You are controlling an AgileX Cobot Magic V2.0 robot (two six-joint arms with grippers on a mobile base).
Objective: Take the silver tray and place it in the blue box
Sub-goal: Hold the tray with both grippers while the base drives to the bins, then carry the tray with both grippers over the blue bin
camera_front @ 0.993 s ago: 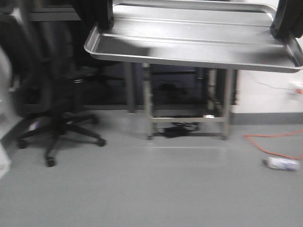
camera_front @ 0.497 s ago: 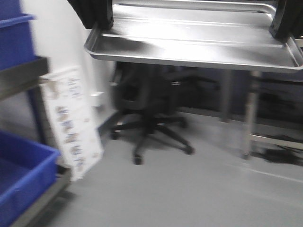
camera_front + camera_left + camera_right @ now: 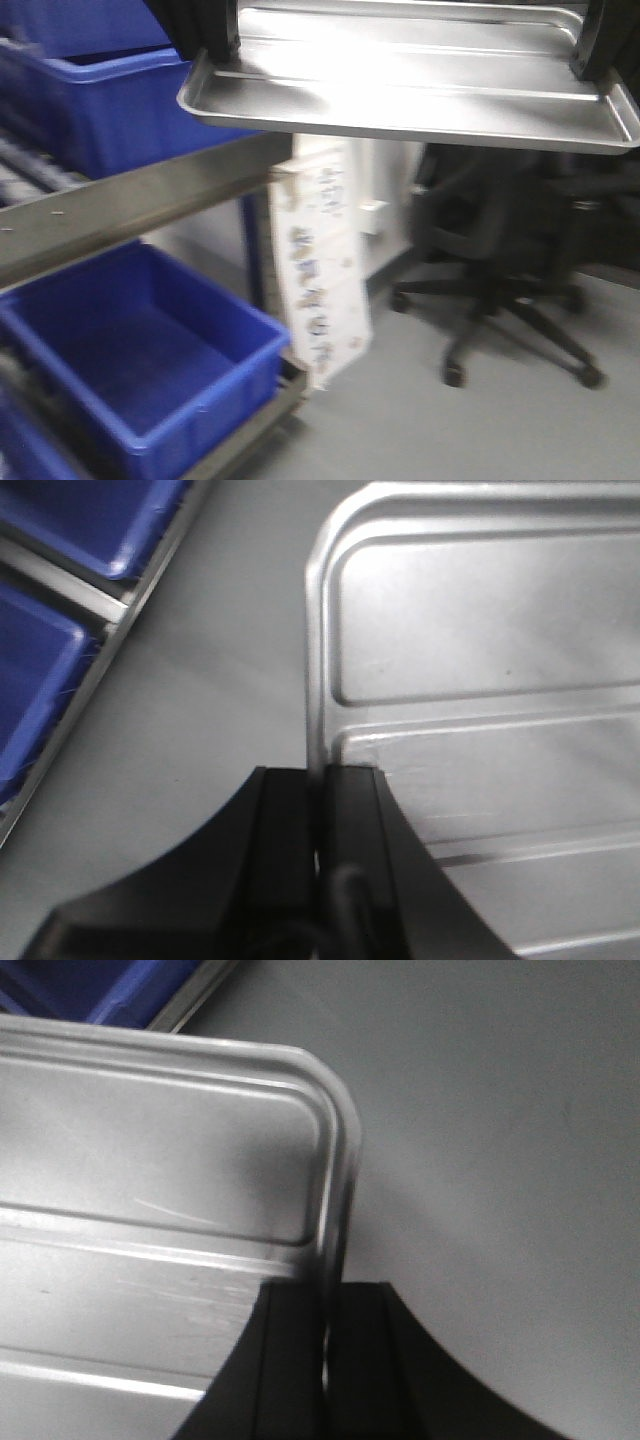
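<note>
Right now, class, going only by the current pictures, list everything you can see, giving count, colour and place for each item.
silver tray: one, shiny silver, held in the air at the top of the front view
blue boxes: two, deep blue, one above the other on the rack's upper level, left
blue bins: two, blue, on the rack's lower level, bottom left
rack rail: one, dull grey metal, between the upper and lower blue containers
printed board: one, white, leaning beside the rack
office chair: one, black, on the floor at right
floor: grey, below everything
left gripper: one, black, shut on the tray's left rim
right gripper: one, black, shut on the tray's right rim
</note>
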